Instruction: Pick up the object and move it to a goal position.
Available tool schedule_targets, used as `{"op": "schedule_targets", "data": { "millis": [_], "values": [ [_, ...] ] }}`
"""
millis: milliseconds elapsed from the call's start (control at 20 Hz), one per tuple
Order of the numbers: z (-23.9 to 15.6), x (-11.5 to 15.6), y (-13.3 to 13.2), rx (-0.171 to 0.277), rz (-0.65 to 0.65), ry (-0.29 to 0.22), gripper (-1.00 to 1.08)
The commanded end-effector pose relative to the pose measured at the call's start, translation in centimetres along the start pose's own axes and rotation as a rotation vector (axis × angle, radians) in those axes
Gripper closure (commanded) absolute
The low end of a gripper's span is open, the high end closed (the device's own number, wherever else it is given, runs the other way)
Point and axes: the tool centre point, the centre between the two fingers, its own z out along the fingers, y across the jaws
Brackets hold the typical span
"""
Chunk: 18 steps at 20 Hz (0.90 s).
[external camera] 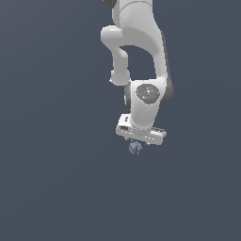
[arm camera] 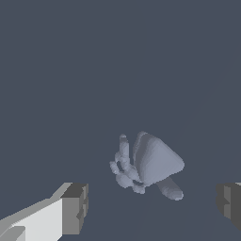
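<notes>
Flat slate-grey ground fills both views, unmarked and evenly lit; I cannot tell from it whether it is a counter or a floor.

My white arm (external camera: 141,56) comes down from the top of the exterior view, wrist bent, with the gripper (external camera: 140,140) pointed downward. The object (external camera: 135,148) sits directly under the gripper, just below the hand's lower edge and close to it; whether anything touches it, I cannot tell from here.

Wrist view: the object (arm camera: 148,164) is a lumpy grey-blue thing, a rounded cone-like mass with small finger-like nubs along one side and a short stub sticking out at the other. It lies between my two fingertips (arm camera: 74,209), which stand well apart from each other at opposite edges of the picture. Clear gaps show between the object and each fingertip, so the gripper is spread wide and holds nothing. The object is much narrower than the span between them.
</notes>
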Motion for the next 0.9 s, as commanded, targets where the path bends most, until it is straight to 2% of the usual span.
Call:
{"op": "schedule_targets", "data": {
  "millis": [0, 450, 700, 750, 850],
  "values": [
    [0.3, 0.0, 0.0, 0.000, 0.000, 0.000, -0.92],
    [4.4, -0.1, 0.0, 0.000, 0.003, 0.000, -0.92],
    [5.0, 0.0, 0.0, 0.000, 0.004, 0.000, -0.92],
    [5.0, 0.0, 0.0, 0.000, 0.004, 0.000, 1.08],
    [5.0, 0.0, 0.0, 0.000, 0.004, 0.000, 1.08]
  ]
}}
